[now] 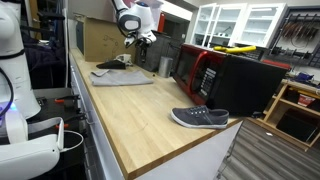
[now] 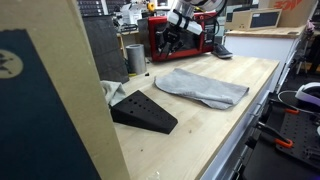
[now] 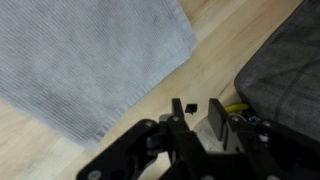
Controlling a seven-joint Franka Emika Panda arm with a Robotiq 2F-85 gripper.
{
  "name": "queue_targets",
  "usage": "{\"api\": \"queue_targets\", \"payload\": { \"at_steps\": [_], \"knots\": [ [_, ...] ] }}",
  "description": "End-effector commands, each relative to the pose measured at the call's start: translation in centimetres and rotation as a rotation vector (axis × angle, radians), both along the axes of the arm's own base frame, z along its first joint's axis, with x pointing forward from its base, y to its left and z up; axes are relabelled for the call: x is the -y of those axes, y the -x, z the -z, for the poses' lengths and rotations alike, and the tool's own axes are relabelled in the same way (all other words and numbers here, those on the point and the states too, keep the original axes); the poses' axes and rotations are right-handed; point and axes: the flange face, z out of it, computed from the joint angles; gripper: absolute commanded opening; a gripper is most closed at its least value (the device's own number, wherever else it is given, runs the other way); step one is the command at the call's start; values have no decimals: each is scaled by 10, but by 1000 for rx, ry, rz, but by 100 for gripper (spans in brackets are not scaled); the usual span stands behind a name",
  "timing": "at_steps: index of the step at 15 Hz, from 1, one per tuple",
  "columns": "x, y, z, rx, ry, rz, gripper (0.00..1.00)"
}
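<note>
While the gripper (image 3: 198,112) hangs at the wrist view's lower edge, jaws slightly parted and empty, the grey cloth (image 3: 90,60) lies flat on the wooden counter (image 3: 225,35) at upper left: likely light, limp, unbreakable, best pinched at its nearest corner.

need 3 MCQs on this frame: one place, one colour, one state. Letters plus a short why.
1. Where does the grey cloth lie?
A on the floor; B on the wooden counter; C over a chair.
2. What colour is the wedge?
A black; B white; C yellow.
3. How does the shoe sit?
A upside down; B hung from a hook; C on its sole.

Key:
1 B, it lies on the wood in both exterior views.
2 A, it shows black beside the cloth.
3 C, its opening faces up and its sole rests on the counter.
</note>
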Motion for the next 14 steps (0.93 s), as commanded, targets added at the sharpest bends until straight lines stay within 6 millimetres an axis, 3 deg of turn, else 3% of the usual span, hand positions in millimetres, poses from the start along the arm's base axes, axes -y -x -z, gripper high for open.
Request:
{"api": "queue_targets", "payload": {
  "at_steps": [1,3,6,10,14],
  "knots": [
    [-3,-14,-13,28,1,17,66],
    [6,-11,-24,38,3,22,81],
    [37,6,-33,4,27,33,99],
    [87,30,-37,-68,88,-18,100],
    [118,57,-17,-204,84,-241,100]
  ]
}}
